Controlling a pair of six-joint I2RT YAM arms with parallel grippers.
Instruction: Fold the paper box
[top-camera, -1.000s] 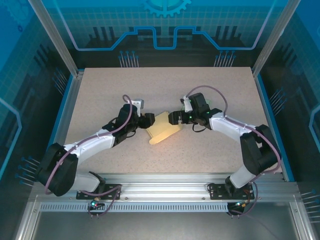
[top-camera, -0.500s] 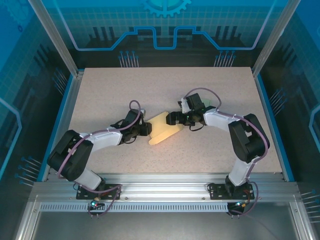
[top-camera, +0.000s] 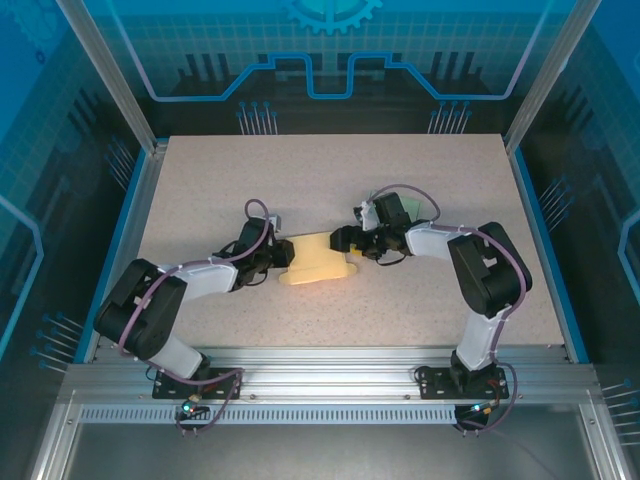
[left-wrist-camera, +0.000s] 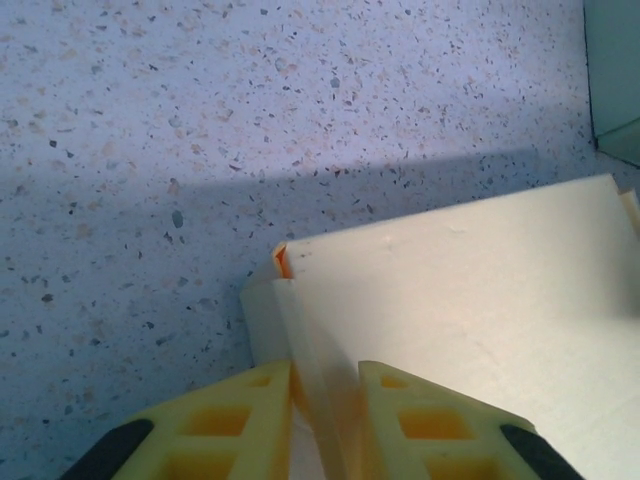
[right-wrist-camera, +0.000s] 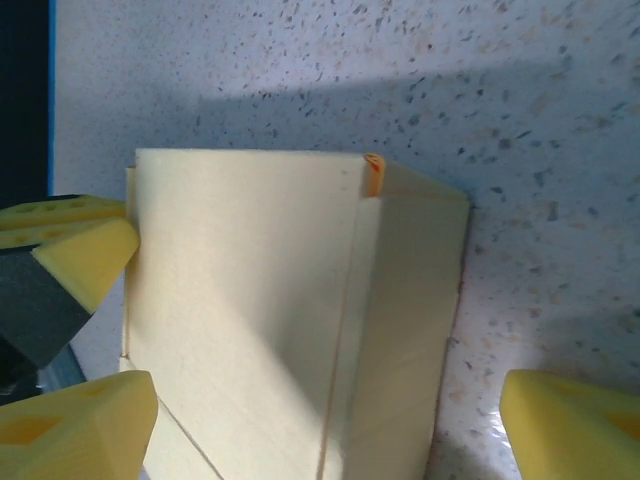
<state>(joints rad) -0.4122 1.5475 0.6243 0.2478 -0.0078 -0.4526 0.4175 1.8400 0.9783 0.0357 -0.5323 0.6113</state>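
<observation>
Item: paper box (top-camera: 318, 259), pale yellow, is lying near the middle of the counter (top-camera: 250, 180). Left tool (left-wrist-camera: 325, 385) is pinching its upright flap. Right tool (top-camera: 346, 240) is straddling the opposite end, fingers spread wide.

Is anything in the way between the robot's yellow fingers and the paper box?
Nothing visible. The left fingers pinch a wall of the paper box; the right fingers stand open around its other end.

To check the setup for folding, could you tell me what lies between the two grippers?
The paper box lies between the left gripper and the right gripper, resting on the table, as the top external view shows.
</observation>
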